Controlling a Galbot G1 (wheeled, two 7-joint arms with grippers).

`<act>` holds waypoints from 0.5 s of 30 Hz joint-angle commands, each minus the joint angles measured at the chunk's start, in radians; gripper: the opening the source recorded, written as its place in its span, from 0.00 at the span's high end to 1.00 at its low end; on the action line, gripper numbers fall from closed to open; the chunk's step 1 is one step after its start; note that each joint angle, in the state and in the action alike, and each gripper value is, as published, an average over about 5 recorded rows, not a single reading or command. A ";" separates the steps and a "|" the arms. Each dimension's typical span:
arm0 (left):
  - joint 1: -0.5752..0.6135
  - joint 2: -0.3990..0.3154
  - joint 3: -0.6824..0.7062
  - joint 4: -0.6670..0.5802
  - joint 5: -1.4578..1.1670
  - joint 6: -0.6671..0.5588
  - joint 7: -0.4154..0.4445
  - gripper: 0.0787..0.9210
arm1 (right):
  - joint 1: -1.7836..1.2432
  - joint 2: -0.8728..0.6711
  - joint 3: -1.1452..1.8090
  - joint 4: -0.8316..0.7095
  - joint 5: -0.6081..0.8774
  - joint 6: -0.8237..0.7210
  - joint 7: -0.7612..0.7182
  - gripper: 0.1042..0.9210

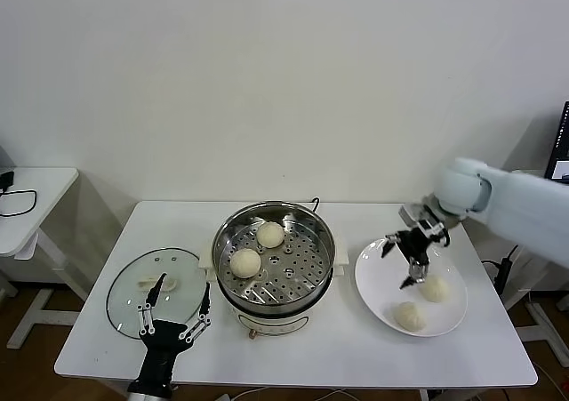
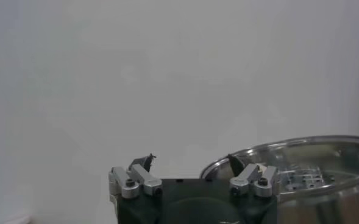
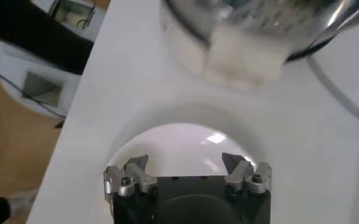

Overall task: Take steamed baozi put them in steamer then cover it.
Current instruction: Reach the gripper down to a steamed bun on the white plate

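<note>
Two baozi (image 1: 258,249) in steamer (image 1: 274,257), right end effector (image 1: 400,265) released above plate (image 1: 378,276) at 3 o'clock, left end effector (image 1: 180,300) released over cover (image 1: 129,287)

Two pleated baozi (image 1: 258,248) sit in the open steel steamer (image 1: 274,255); glass cover (image 1: 156,291) lies flat left.

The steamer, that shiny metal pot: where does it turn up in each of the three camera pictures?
Head view: the steamer stands mid-table, between the cover and the plate, with two baozi inside.
Left wrist view: its rim and perforated tray fill the lower right corner, beyond the open left gripper.
Right wrist view: its steel wall and cream-white side handle show at the top edge.
Shared landmark: the shiny steel rim.
</note>
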 commanded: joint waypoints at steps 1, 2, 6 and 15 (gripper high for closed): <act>0.000 0.000 0.001 0.002 0.001 0.002 0.000 0.12 | -0.181 -0.052 0.073 -0.045 -0.075 0.033 -0.024 0.12; 0.000 -0.001 0.001 0.003 0.001 0.002 0.000 0.12 | -0.190 -0.047 0.077 -0.051 -0.077 0.033 -0.022 0.12; 0.001 -0.001 -0.001 0.007 0.001 0.000 0.000 0.12 | -0.217 -0.031 0.095 -0.069 -0.081 0.033 -0.018 0.12; 0.000 -0.001 -0.003 0.013 0.002 -0.002 -0.001 0.12 | -0.230 -0.003 0.102 -0.099 -0.081 0.033 -0.008 0.12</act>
